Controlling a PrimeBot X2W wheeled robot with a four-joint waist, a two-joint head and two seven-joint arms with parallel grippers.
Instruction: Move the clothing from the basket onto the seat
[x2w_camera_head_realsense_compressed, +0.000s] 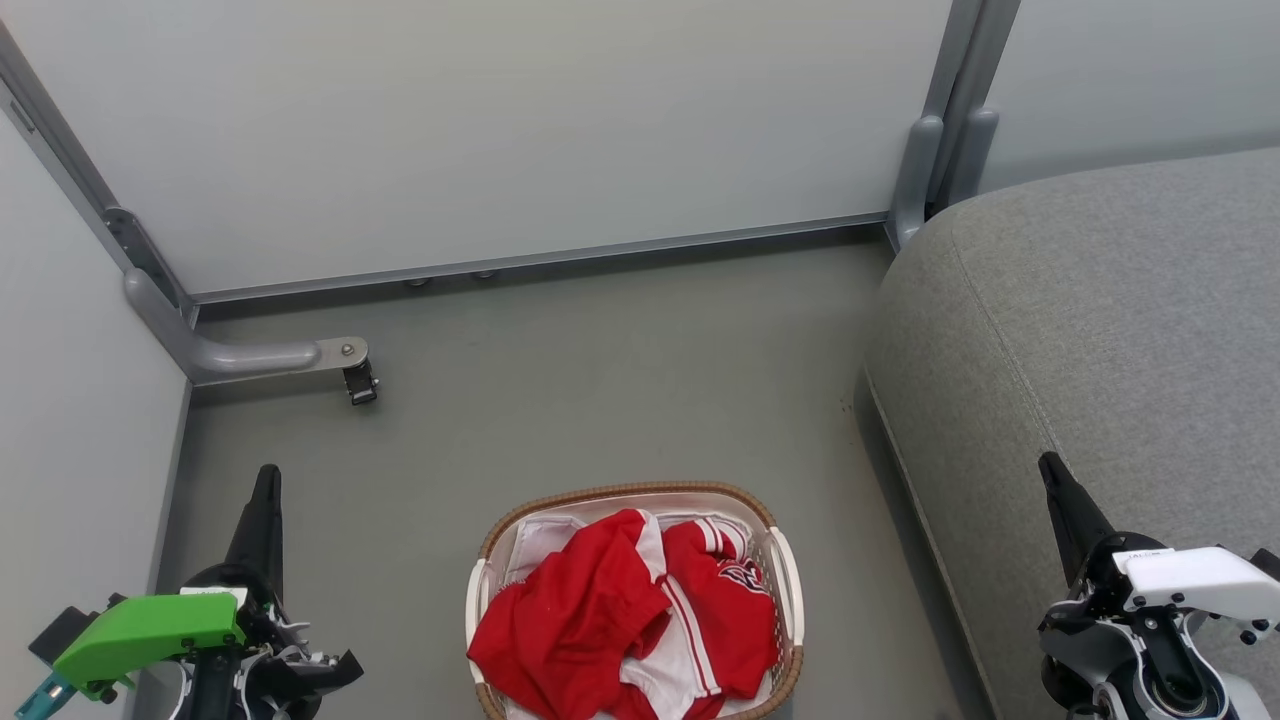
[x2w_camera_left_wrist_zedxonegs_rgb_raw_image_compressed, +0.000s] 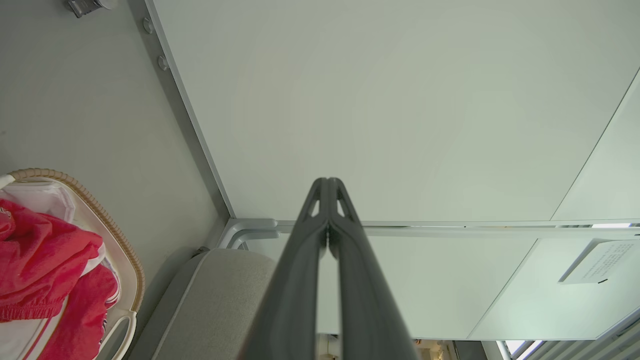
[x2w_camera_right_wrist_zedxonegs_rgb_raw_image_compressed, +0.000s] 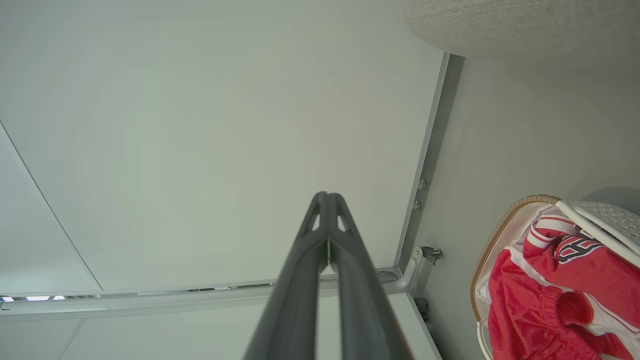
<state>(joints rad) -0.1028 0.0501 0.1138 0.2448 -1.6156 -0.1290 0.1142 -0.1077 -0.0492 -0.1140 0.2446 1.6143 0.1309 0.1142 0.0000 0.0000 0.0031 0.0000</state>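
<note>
The clothing (x2w_camera_head_realsense_compressed: 625, 615) lies heaped in the basket (x2w_camera_head_realsense_compressed: 785, 570), a plain red piece on the left and a red and white striped piece (x2w_camera_head_realsense_compressed: 725, 585) on the right. The basket, white with a brown woven rim, stands on the floor at the bottom middle of the head view. The grey seat (x2w_camera_head_realsense_compressed: 1110, 330) rises to its right. My left gripper (x2w_camera_head_realsense_compressed: 266, 478) is shut and empty, left of the basket. My right gripper (x2w_camera_head_realsense_compressed: 1050, 466) is shut and empty over the seat's near edge. Clothing (x2w_camera_left_wrist_zedxonegs_rgb_raw_image_compressed: 45, 255) and basket rim (x2w_camera_left_wrist_zedxonegs_rgb_raw_image_compressed: 107, 222) show in the left wrist view, clothing (x2w_camera_right_wrist_zedxonegs_rgb_raw_image_compressed: 545, 305) in the right wrist view.
Pale partition panels (x2w_camera_head_realsense_compressed: 480, 130) close off the back and the left side. A grey metal foot with a small caster (x2w_camera_head_realsense_compressed: 358, 382) juts onto the floor at the back left. Bare grey floor (x2w_camera_head_realsense_compressed: 600, 400) lies between the basket and the panels.
</note>
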